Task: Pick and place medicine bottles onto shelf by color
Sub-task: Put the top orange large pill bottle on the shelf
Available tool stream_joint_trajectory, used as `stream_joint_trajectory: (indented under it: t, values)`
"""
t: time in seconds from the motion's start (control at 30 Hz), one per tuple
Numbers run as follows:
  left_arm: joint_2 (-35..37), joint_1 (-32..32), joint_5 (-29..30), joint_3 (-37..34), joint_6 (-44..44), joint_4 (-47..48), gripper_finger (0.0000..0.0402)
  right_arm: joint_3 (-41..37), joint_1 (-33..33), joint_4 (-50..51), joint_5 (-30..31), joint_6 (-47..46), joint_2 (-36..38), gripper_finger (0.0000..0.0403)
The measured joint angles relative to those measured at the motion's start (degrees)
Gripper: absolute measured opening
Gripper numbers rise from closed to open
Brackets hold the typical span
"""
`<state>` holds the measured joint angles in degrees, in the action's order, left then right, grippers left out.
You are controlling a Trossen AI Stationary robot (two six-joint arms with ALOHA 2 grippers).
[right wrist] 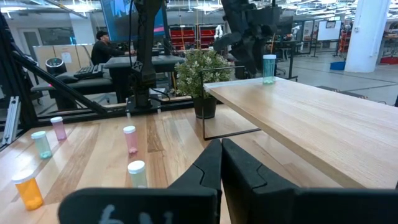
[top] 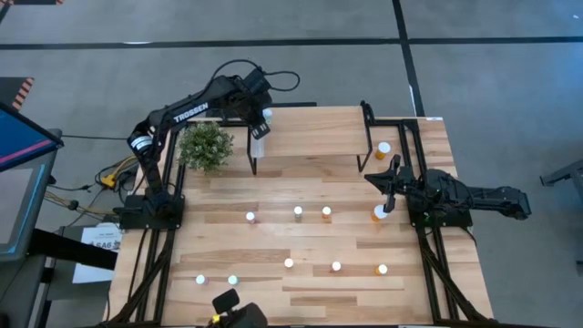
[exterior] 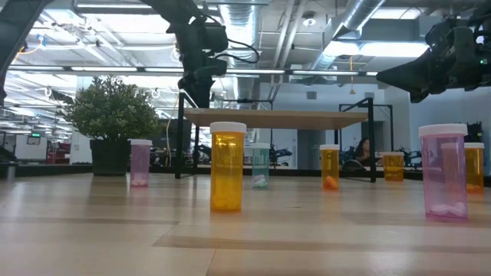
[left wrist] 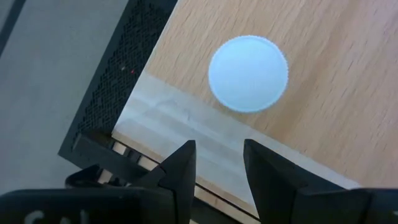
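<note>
A green bottle with a white cap (left wrist: 249, 73) stands upright on the shelf (left wrist: 323, 124), near the corner by its white edge strip (left wrist: 186, 124); the right wrist view shows it too (right wrist: 268, 67). My left gripper (left wrist: 219, 149) hangs open just above and beside that cap and touches nothing. My right gripper (right wrist: 221, 144) is shut and empty at the table's right side (top: 378, 179), next to an orange bottle (top: 380, 212). Several orange, pink and green bottles stand upright on the tabletop, among them an orange one (exterior: 228, 167) and a pink one (exterior: 443, 172).
A potted plant (top: 205, 146) stands left of the shelf, beneath my left arm. Another orange bottle (top: 383, 148) stands by the shelf's right end. The shelf's thin black legs (exterior: 184, 146) rise from the table. A person sits in the room beyond (right wrist: 99, 46).
</note>
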<state>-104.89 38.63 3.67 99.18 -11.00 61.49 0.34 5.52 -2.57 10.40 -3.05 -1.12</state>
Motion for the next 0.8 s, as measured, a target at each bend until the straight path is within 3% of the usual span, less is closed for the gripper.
stream_joint_trajectory:
  t: [0.4,0.8]
  values:
    - [7.25,0.00,-0.82,0.04,-0.18,-0.98,0.0122,0.00,-0.02,0.00,-0.01,0.00,0.01,0.0033]
    - [17.54,-1.92,-10.74,0.04,-0.76,-1.01,0.0101,0.00,-0.02,0.00,-0.01,0.00,0.00,0.0033]
